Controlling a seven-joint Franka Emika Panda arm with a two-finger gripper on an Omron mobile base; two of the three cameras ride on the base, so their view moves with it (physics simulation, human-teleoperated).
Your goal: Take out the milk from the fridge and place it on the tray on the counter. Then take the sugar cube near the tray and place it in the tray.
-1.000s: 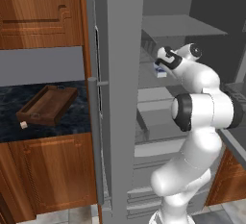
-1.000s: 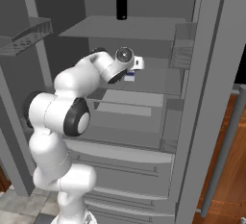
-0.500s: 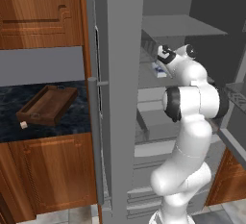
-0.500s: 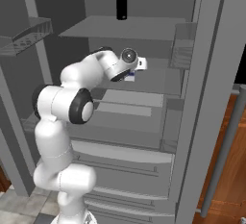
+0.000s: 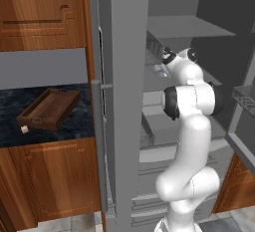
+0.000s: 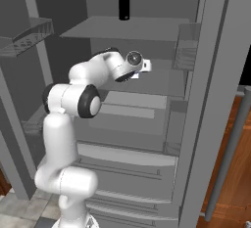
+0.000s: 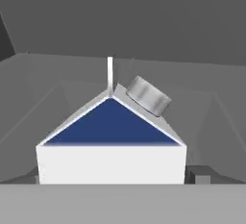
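Close to the hand camera stands the milk (image 7: pixel 111 141), a white gable-top carton with a dark blue triangular panel and a grey round cap (image 7: pixel 148 95) on its sloped roof. It sits upright against the fridge's grey inner walls. A small dark fingertip (image 7: pixel 198 174) shows just beside the carton's lower right corner; whether the jaws are closed on the carton cannot be told.

From the right base camera, the white arm reaches into the open fridge (image 6: pixel 215 100), with the gripper (image 6: pixel 142 68) at a middle shelf and a bit of white carton (image 6: pixel 146 65) at its end. Higher up, a black bottle (image 6: pixel 124 3) stands on the top shelf.

From the left base camera, beyond the open fridge door, the brown wooden tray (image 5: pixel 50 109) lies on the dark marbled counter (image 5: pixel 74 124), with the sugar cube (image 5: pixel 24 130) just beside its near corner.
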